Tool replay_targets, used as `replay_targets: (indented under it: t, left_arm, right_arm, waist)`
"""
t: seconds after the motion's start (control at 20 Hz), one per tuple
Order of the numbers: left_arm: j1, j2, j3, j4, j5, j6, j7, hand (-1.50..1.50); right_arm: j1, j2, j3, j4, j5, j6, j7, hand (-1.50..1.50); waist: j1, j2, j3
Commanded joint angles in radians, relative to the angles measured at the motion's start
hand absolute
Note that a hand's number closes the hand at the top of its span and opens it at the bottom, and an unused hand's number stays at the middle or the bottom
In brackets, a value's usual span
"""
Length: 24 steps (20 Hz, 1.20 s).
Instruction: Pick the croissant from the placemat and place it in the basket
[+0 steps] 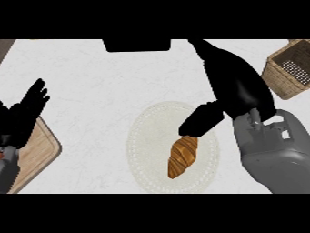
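Kitchen; pale counter (97, 82) w/ placemat (147, 150), croissant (182, 157), wicker basket (281, 75), wooden board (40, 150).

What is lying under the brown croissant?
The brown croissant lies on the round pale placemat, which rests on the white counter. The right robot hand's thumb is just above the croissant's top end.

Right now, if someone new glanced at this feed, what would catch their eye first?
Probably the big black right hand stretched across the middle, its thumb just above the brown croissant lying on the pale round placemat. Next, the woven basket at the top right corner, still without the croissant. The left hand rests open at the left edge over a wooden board.
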<state>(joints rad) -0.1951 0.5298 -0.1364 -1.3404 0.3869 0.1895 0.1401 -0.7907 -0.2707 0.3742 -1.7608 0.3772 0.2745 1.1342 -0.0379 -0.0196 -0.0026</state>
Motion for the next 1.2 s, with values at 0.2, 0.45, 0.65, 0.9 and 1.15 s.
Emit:
replay_targets:
  t: [0.2,0.45,0.65,0.9,1.15]
  left_arm:
    - [-0.016,-0.02,0.026,0.053,-0.01,-0.004,-0.031,0.0]
    - [-0.022,0.005,0.033,0.014,-0.015,-0.03,0.013,0.0]
    - [0.009,-0.038,0.02,-0.005,-0.035,-0.029,-0.013,0.0]
    - [-0.025,-0.046,0.035,0.013,-0.06,-0.045,-0.008,0.0]
    - [-0.003,-0.067,0.046,0.029,-0.064,-0.08,-0.03,0.0]
  right_arm:
    - [0.12,-0.049,-0.053,-0.346,-0.22,0.121,0.33,-1.5]
    - [0.351,-0.133,-0.074,-0.559,-0.132,0.027,0.224,-1.5]
    - [0.471,-0.1,0.014,-0.612,-0.031,0.0,0.18,-1.5]
    - [0.651,-0.059,0.093,-0.519,0.196,-0.091,-0.072,-1.5]
    - [0.67,0.033,0.138,-0.297,0.362,-0.246,-0.256,-1.5]
  waist:
    - [-0.018,0.003,0.001]
    - [0.004,0.011,0.003]
    - [0.023,0.014,0.002]
    - [0.031,0.019,0.003]
    - [0.039,0.021,0.003]
